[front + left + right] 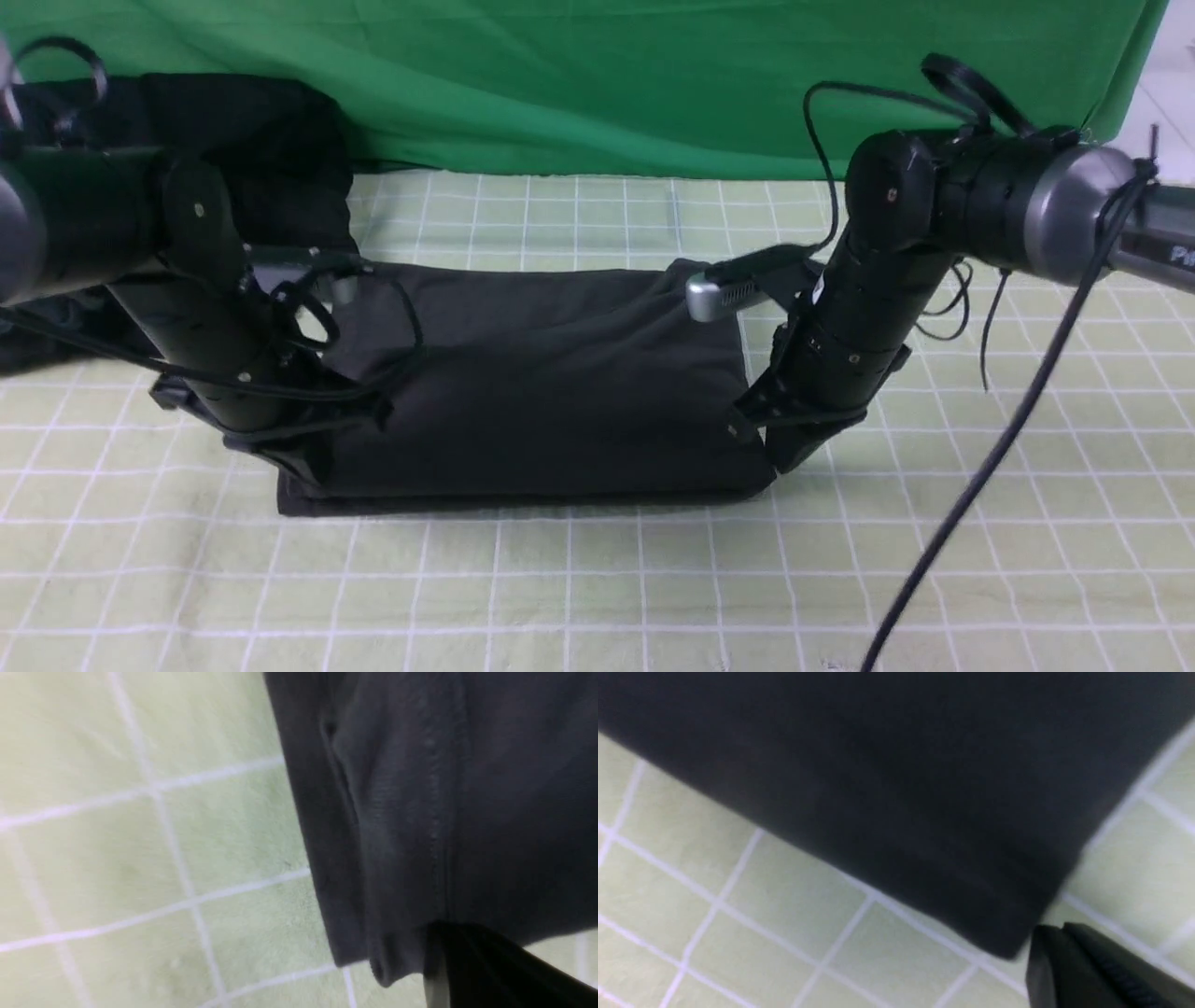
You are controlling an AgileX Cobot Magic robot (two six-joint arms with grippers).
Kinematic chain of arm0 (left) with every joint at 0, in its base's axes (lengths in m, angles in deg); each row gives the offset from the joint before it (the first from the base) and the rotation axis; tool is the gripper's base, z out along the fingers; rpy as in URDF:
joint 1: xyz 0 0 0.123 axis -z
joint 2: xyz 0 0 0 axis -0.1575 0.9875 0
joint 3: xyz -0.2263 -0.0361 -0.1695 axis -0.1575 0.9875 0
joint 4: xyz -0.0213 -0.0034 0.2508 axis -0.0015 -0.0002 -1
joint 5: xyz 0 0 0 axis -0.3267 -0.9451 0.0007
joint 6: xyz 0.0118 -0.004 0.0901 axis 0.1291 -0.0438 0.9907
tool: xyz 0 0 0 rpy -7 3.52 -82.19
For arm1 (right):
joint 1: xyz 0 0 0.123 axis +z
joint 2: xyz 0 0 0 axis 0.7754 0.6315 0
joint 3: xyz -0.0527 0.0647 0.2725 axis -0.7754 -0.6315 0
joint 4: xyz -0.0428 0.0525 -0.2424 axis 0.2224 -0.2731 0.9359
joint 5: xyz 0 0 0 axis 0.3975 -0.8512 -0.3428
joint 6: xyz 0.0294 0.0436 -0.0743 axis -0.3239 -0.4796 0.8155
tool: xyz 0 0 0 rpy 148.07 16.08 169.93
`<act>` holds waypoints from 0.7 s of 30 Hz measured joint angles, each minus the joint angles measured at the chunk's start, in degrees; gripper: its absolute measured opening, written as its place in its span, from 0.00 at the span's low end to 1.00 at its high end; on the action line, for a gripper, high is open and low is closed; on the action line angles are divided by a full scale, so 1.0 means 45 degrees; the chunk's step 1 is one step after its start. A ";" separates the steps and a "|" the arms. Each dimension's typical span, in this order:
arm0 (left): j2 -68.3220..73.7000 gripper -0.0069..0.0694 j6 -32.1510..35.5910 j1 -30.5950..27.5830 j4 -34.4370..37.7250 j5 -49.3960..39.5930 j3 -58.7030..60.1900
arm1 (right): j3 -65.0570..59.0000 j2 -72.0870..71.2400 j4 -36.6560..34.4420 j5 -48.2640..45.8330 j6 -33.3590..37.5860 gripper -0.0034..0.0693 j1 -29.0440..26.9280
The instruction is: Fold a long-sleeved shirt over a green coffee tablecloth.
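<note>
Long-sleeved shirt folded into a rectangle, mid green coffee tablecloth. Left gripper closed above its near-left corner — right gripper closed at its near-right corner, grip unclear.

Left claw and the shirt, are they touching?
Not touching. The left wrist view shows the left claw shut above the shirt's corner, with no cloth held at its tip.
</note>
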 joint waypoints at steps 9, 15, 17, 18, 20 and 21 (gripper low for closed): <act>-0.4691 0.08 -0.0261 0.0000 0.0056 -0.0208 -0.0030 | 0.0000 -0.4950 0.1624 -0.0125 -0.0489 0.05 -0.0236; -0.9143 0.08 -0.0303 0.0000 0.0989 0.0009 0.0427 | -0.1463 -1.0782 0.1694 0.3450 -0.0697 0.05 -0.0275; -1.0858 0.08 -0.0303 0.0000 0.1436 0.0408 0.1080 | -0.3094 -1.3136 0.1744 0.5804 -0.0711 0.05 -0.0275; -1.1291 0.08 -0.0303 0.0000 0.1577 0.0533 0.1299 | -0.3642 -1.3730 0.1760 0.6238 -0.0711 0.05 -0.0275; -1.2614 0.08 -0.0303 0.0000 0.1960 0.0871 0.1953 | -0.5674 -1.5757 0.1872 0.8516 -0.0711 0.05 -0.0275; -1.3378 0.08 -0.0303 0.0000 0.2125 0.1061 0.2513 | -0.6772 -1.6773 0.1900 0.9684 -0.0711 0.05 -0.0275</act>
